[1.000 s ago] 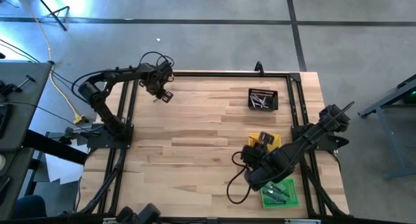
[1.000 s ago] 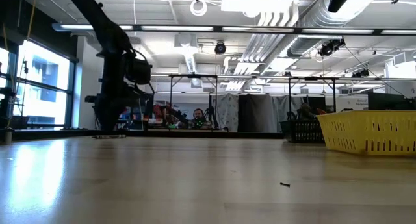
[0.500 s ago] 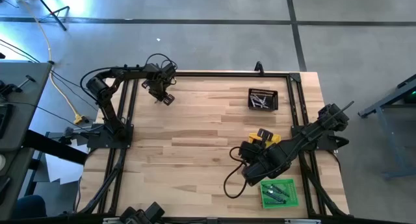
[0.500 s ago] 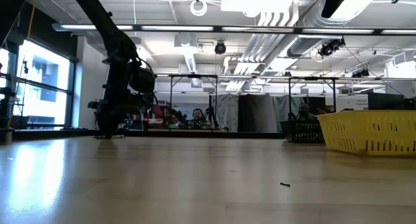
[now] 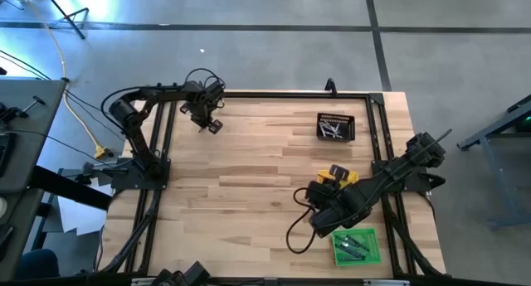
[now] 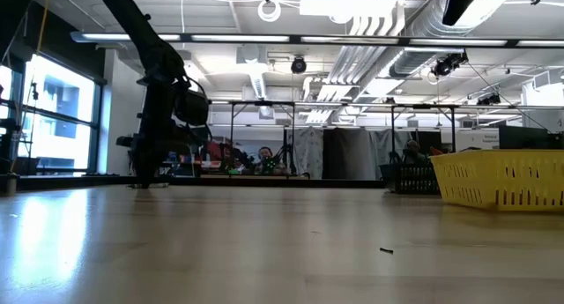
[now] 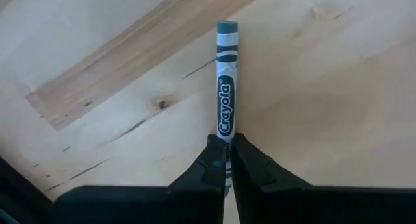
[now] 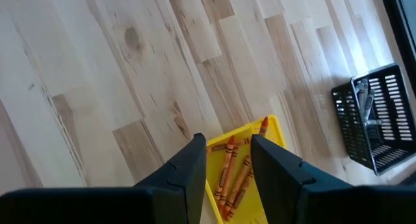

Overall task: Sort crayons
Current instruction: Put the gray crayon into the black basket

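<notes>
My left gripper (image 5: 202, 123) (image 7: 227, 141) is at the table's far left, low over the wood, shut on a dark green crayon (image 7: 225, 87) with a white label. My right gripper (image 5: 325, 193) (image 8: 227, 146) is open and empty, just on the near side of the yellow tray (image 5: 338, 176). Several orange crayons (image 8: 233, 175) lie in that tray. The black tray (image 5: 335, 127) holds grey crayons. The green tray (image 5: 357, 246) holds dark green crayons. My left gripper pinches the green crayon's near end (image 7: 225, 137) between its two fingertips. The crayon lies along the fingers and sticks out forward past them by most of its length. Whether its far end (image 7: 227, 26) touches the table I cannot tell.
A black frame rail (image 5: 290, 94) runs around the table's edges. The three trays stand along the right side, and the yellow tray (image 6: 502, 181) shows at the right of the low view. The middle of the wooden table (image 5: 249, 170) is bare. A person sits in the room behind (image 6: 264, 156).
My right gripper has barely moved, and still stands at the yellow tray. My left arm has shifted a little at the far left, now shut on the crayon.
</notes>
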Controlling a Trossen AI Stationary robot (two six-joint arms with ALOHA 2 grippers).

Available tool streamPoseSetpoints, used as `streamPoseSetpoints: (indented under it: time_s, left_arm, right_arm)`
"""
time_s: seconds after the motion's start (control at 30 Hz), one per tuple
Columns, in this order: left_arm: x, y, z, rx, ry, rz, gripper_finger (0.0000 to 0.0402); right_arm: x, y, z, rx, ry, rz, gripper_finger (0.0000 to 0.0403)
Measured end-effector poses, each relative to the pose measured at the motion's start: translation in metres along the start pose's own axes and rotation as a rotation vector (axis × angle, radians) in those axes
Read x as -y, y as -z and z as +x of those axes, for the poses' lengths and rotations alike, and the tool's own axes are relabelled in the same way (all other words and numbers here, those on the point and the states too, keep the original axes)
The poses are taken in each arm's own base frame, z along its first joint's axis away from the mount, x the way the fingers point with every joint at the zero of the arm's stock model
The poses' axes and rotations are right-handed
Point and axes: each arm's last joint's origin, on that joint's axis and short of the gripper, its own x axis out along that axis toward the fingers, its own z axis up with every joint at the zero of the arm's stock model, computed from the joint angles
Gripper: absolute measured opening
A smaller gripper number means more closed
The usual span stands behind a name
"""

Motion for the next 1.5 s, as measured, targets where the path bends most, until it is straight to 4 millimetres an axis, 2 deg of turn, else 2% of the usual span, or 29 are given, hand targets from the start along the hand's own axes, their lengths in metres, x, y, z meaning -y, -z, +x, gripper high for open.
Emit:
streamPoseSetpoints:
  time_s: [0.13,0.3,0.5,0.7,0.87,1.0,1.13,1.33,1.5]
  left_arm:
    - [0.009,0.011,-0.009,-0.029,0.077,0.052,0.0002]
    - [0.02,0.019,-0.039,0.097,0.178,0.097,0.0001]
    - [0.048,0.036,-0.088,0.375,0.326,0.204,0.0001]
    - [0.081,0.057,-0.14,0.732,0.496,0.321,0.0001]
    - [0.104,0.077,-0.17,0.937,0.611,0.427,0.0001]
    - [0.124,0.089,-0.181,1.018,0.679,0.499,0.0001]
    - [0.142,0.101,-0.185,1.061,0.706,0.548,0.0001]
    - [0.159,0.119,-0.185,1.144,0.589,0.468,0.0001]
    - [0.174,0.133,-0.177,1.143,0.591,0.431,0.0]
  right_arm:
    - [0.004,0.003,0.0,-0.039,0.03,-0.014,0.0114]
    - [0.01,0.007,-0.001,-0.081,0.09,-0.003,0.0114]
    - [0.016,0.004,-0.004,-0.032,0.106,-0.021,0.0114]
    - [0.034,-0.004,-0.009,0.083,0.167,-0.003,0.0114]
    - [0.05,-0.002,-0.003,0.12,0.24,-0.007,0.0114]
    - [0.068,0.012,0.016,0.121,0.315,0.046,0.0114]
    - [0.084,0.029,0.038,0.202,0.319,0.197,0.0114]
    - [0.094,0.043,0.058,0.546,0.164,0.395,0.0114]
    - [0.096,0.051,0.074,0.812,-0.014,0.501,0.0114]
